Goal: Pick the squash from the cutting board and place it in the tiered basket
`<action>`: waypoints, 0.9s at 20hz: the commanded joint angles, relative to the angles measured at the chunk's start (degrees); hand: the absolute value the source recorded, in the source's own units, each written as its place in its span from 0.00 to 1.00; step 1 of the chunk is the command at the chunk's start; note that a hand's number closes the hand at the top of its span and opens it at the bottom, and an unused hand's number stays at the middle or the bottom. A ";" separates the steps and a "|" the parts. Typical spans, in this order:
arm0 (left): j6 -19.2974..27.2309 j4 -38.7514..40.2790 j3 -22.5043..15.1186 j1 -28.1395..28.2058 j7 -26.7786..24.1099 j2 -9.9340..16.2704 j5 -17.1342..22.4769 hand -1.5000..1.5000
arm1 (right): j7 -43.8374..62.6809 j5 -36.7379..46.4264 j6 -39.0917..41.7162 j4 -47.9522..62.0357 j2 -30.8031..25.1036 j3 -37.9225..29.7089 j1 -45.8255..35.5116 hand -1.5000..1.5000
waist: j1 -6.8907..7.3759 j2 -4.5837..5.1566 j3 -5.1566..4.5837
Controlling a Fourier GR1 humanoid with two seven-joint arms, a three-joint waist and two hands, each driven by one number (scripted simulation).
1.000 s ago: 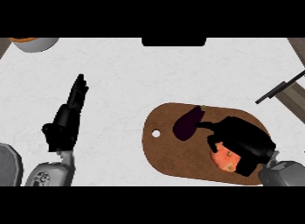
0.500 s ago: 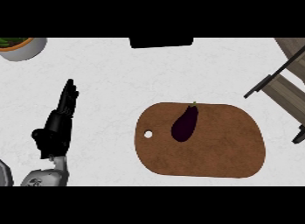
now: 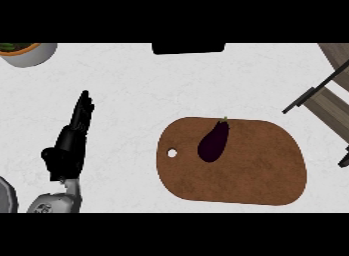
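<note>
A dark purple, elongated eggplant [image 3: 214, 141] lies on the brown oval wooden cutting board [image 3: 236, 172], long axis running near-vertically in view. The black left hand [image 3: 68, 150], fingers straight and holding nothing, rests well apart to its left. The right hand is out of view.

brown board [image 3: 258, 170] with a dark purple eggplant [image 3: 213, 142] (green stem), white marbled counter [image 3: 169, 85], black hand [image 3: 68, 145] on a grey forearm, wooden brown basket [image 3: 336, 107] with black ends, white bowl [image 3: 31, 54].
</note>
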 commanded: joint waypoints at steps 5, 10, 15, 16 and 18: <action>-0.50 -0.87 -0.01 0.42 0.43 0.85 -0.34 0.50 | 2.63 -22.81 19.38 8.35 -13.67 -22.08 -6.18 1.00 | 0.78 -0.02 -0.10; -0.69 1.85 -0.49 -1.74 -0.86 -0.18 -0.19 0.50 | 10.01 -31.98 23.99 19.70 -26.95 -25.35 -9.30 1.00 | 1.79 0.52 -0.07; -0.16 0.96 -1.28 -2.09 0.46 -0.88 -0.77 0.50 | 19.54 -44.57 26.42 27.73 -29.82 -23.25 -11.44 1.00 | 3.05 0.65 -0.06; -0.89 -0.53 -2.66 -2.71 1.84 -0.54 -1.57 0.50 | 23.56 -48.96 27.53 29.97 -32.44 -23.29 -12.97 1.00 | 3.40 0.54 -0.15; -0.43 1.43 -1.40 -4.19 1.53 -0.89 -0.86 0.50 | 27.58 -54.52 26.57 33.55 -34.91 -19.82 -13.79 1.00 | 4.26 1.02 -0.18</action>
